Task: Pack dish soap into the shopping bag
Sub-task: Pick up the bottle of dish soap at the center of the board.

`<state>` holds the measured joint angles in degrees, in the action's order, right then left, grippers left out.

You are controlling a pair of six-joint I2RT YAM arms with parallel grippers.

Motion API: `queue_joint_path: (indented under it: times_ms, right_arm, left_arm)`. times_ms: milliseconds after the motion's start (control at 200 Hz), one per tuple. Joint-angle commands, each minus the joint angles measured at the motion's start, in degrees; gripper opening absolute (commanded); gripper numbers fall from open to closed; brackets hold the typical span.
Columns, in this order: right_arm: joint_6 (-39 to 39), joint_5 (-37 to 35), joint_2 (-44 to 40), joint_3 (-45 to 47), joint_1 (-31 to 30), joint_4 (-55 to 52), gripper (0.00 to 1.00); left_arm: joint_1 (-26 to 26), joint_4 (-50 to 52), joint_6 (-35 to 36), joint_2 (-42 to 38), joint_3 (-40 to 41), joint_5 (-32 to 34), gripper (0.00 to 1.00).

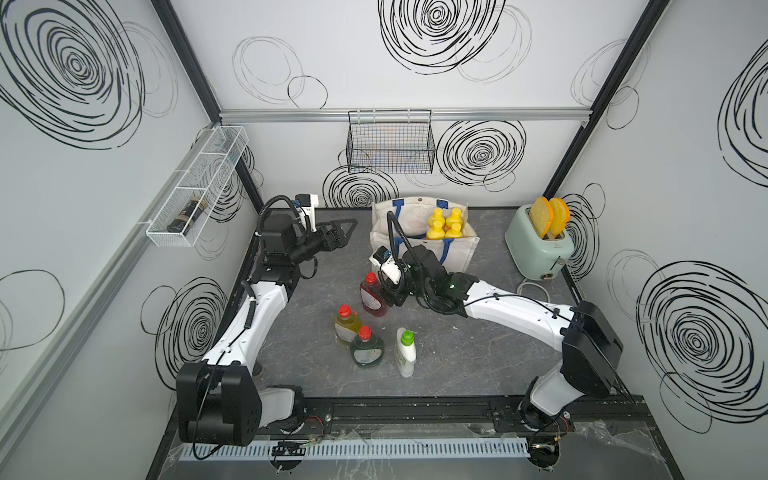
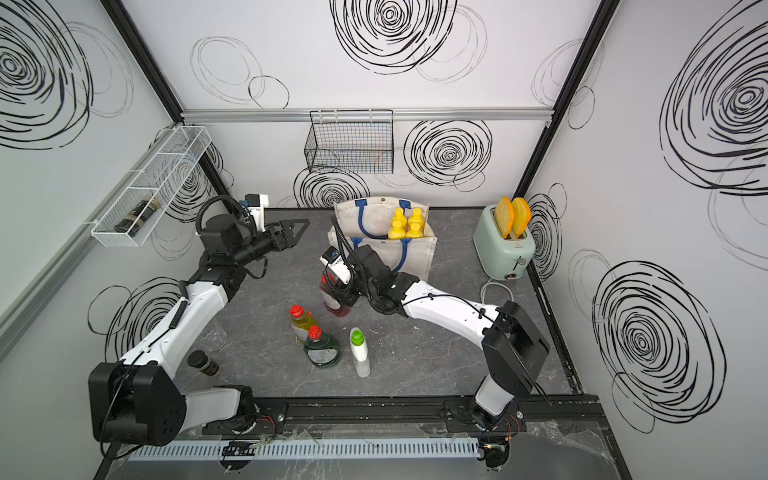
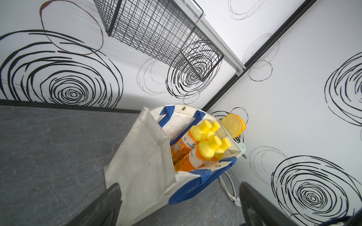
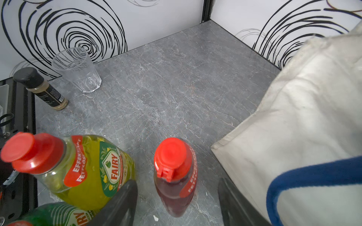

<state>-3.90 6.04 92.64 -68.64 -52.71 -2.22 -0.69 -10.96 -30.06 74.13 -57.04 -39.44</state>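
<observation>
The white shopping bag [image 1: 461, 253] [image 2: 419, 257] [image 3: 145, 156] [image 4: 303, 117] stands open at the back of the table, with several orange dish soap bottles with yellow caps [image 1: 444, 224] [image 2: 406, 224] [image 3: 203, 144] upright inside. On the table in front stand a red bottle [image 1: 372, 297] [image 4: 174, 176], a yellow one [image 1: 347, 326] [image 4: 88, 172], a green one [image 1: 365, 349] and a white green-capped one [image 1: 405, 351]. My right gripper [image 1: 390, 297] [image 4: 175, 182] is open, its jaws either side of the red bottle with gaps. Left of the bag, my left gripper [image 1: 347, 230] [image 3: 179, 185] hangs open and empty.
A mint toaster [image 1: 538, 245] holding bread stands at the back right, its white cable [image 1: 532, 286] on the table. A black wire basket [image 1: 390, 143] and a white wire shelf [image 1: 195, 187] hang on the walls. A clear glass [image 4: 77, 70] and a spice jar [image 4: 42, 90] stand front left.
</observation>
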Motion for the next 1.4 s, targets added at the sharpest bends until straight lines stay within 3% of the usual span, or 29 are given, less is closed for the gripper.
queue_joint_path:
  times_ms: [0,590,900,1161,1396]
  right_arm:
    - [-0.67,0.88,0.63,-2.02,0.37,3.57,0.69]
    - [-0.52,4.14,4.64,-4.2,0.33,6.17,0.62]
    - [-0.45,4.16,4.85,-4.13,0.34,6.24,0.39]
    - [-1.52,2.23,5.1,-4.73,0.26,4.12,0.26]
    - [-2.21,-0.85,4.2,-6.18,0.25,2.23,0.01]
  left_arm:
    - [0.51,-3.72,-1.04,-1.06,0.26,-1.68,0.96]
    - [0.51,-4.18,-1.49,-1.34,0.52,-2.03,0.96]
    - [0.51,-4.09,-1.32,-1.29,0.61,-1.78,0.96]
    - [0.42,-4.11,-1.32,-1.25,0.61,-1.75,0.96]
    - [-0.38,-3.16,-0.3,-1.38,0.11,-1.82,0.96]
